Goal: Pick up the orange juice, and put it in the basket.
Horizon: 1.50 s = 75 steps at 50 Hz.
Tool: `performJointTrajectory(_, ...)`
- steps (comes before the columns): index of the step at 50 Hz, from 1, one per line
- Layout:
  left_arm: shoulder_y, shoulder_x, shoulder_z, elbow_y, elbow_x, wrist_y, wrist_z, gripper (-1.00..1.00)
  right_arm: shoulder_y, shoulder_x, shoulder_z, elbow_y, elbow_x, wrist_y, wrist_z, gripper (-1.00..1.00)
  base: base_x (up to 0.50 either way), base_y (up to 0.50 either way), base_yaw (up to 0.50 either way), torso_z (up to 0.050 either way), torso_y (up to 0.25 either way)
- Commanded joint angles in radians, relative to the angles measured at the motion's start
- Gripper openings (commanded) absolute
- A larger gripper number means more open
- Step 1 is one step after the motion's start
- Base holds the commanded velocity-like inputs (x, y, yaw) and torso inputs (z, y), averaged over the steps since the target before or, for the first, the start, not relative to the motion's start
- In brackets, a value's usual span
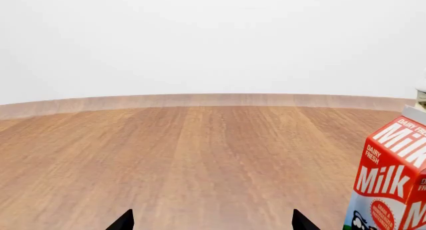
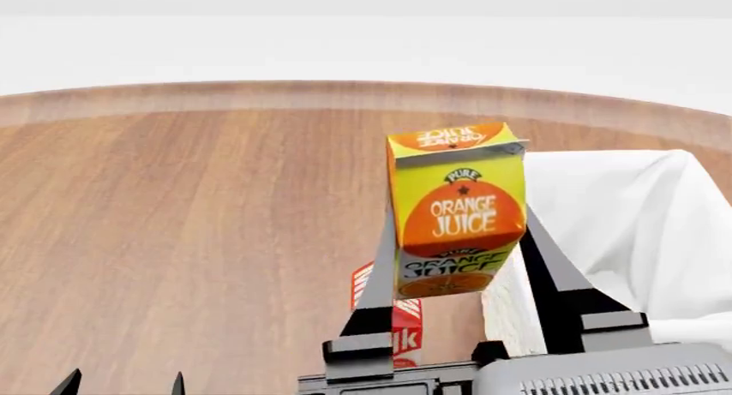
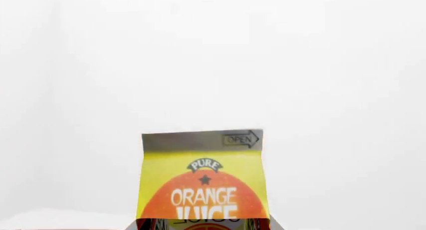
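Observation:
The orange juice [image 2: 458,211] is a yellow-and-orange gable-top carton held upright in the air, clamped between the two dark fingers of my right gripper [image 2: 458,279]. It hangs just left of the basket [image 2: 623,241], whose white cloth liner shows at the right. In the right wrist view the carton [image 3: 203,182] fills the lower middle against a white wall; the fingers there are mostly hidden. My left gripper [image 1: 211,225] is open and empty, low over the wooden table [image 1: 166,160]; its tips also show in the head view [image 2: 120,385].
A red-and-white milk carton [image 1: 392,180] stands right of my left gripper; in the head view it [image 2: 395,322] is partly hidden below the held juice. The table's far edge [image 2: 229,95] curves against a white wall.

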Motion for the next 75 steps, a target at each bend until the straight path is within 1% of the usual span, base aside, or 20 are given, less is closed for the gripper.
performJointTrajectory(1,-0.001,-0.002,0.003,0.000,-0.002,0.001,-0.002,1.00,0.076,0.063,0.027,-0.020,0.069,0.012,0.074,-1.00,0.00,0.00,0.00,0.000,0.000)
performJointTrajectory(17,-0.002,-0.005,0.007,-0.001,-0.005,0.003,-0.006,1.00,0.087,0.092,0.095,0.060,0.089,-0.037,0.064,-1.00,0.00,0.00,0.00,0.001,0.001)
performJointTrajectory(29,-0.003,-0.007,0.010,-0.001,-0.007,0.004,-0.008,1.00,0.091,0.089,0.094,0.138,0.061,-0.083,0.045,-1.00,0.00,0.00,0.00,0.000,0.001)
performJointTrajectory(52,-0.004,-0.011,0.016,-0.002,-0.011,0.006,-0.013,1.00,0.131,0.079,0.111,0.405,-0.010,-0.187,-0.011,-1.00,0.00,0.00,0.00,0.000,0.000)
performJointTrajectory(75,-0.006,-0.014,0.021,-0.002,-0.015,0.008,-0.017,1.00,0.105,0.038,0.097,0.618,-0.074,-0.317,-0.045,-1.00,0.00,0.00,0.00,0.000,0.001)
